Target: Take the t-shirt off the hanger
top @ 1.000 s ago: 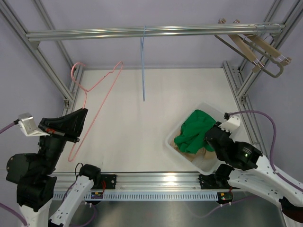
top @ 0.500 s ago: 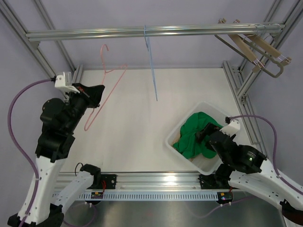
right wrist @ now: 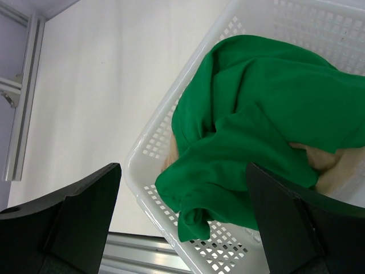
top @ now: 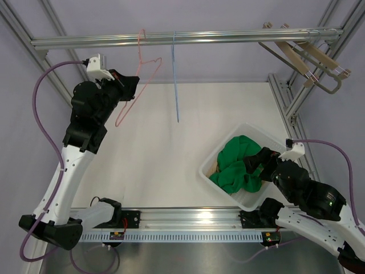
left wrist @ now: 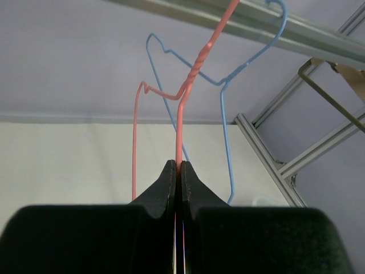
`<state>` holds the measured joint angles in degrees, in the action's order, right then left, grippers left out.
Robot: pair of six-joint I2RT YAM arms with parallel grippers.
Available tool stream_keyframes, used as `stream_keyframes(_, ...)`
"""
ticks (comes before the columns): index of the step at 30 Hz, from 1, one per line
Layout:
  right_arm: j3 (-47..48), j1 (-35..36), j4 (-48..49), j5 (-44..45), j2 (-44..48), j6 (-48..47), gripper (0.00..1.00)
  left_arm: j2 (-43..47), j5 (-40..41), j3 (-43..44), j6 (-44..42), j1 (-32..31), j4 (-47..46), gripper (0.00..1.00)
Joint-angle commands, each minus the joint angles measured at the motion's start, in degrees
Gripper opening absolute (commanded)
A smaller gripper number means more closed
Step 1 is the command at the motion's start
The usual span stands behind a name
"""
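The green t-shirt (top: 236,165) lies crumpled in the white basket (top: 208,174) at the right, off the hanger. In the right wrist view the t-shirt (right wrist: 256,114) lies within the basket's perforated walls (right wrist: 149,149). My right gripper (top: 259,162) hovers just above it, open, with nothing between its fingers (right wrist: 182,194). The bare pink wire hanger (top: 138,94) is raised at the upper left, its hook up at the metal rail (top: 228,37). My left gripper (top: 130,85) is shut on the pink hanger (left wrist: 180,131), the fingertips (left wrist: 178,165) pinching its side wire.
A blue wire hanger (top: 175,85) hangs from the rail just right of the pink one, close behind it in the left wrist view (left wrist: 224,125). Wooden hangers (top: 308,57) sit at the rail's right end. Frame posts border both sides.
The left arm has swung up from the low left, carrying the pink hanger to the rail. The right gripper has opened, let go of the t-shirt and drawn back slightly.
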<state>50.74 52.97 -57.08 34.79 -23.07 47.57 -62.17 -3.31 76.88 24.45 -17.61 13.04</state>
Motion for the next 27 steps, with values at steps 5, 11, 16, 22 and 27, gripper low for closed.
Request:
stream_keyframes(5, -1.52, -0.24, 4.61, -2.88, 0.66, -3.45, 0.99, -5.93, -0.82, 8.54, -0.99, 0.64, -7.42, 0.00)
stream_keyframes(11, -3.02, -0.15, 5.57, -4.11, 1.18, -2.66, 0.99, -9.98, -1.87, 7.41, 0.25, 2.05, -7.67, 0.00)
stream_keyframes(16, -1.88, -0.24, 6.63, -4.29, 1.54, -3.80, 1.00, -11.66, -2.57, 5.04, 1.48, 2.93, -7.50, 0.00)
stream_keyframes(22, 1.37, -0.24, 7.68, -4.11, 1.54, -6.79, 1.00, -7.54, -2.32, -1.72, 4.03, 2.93, -7.15, 0.03)
stream_keyframes(27, 5.06, -0.24, 8.65, -4.29, 1.36, -9.77, 0.99, -3.49, -2.13, -6.21, 4.65, 2.93, -5.93, 0.32)
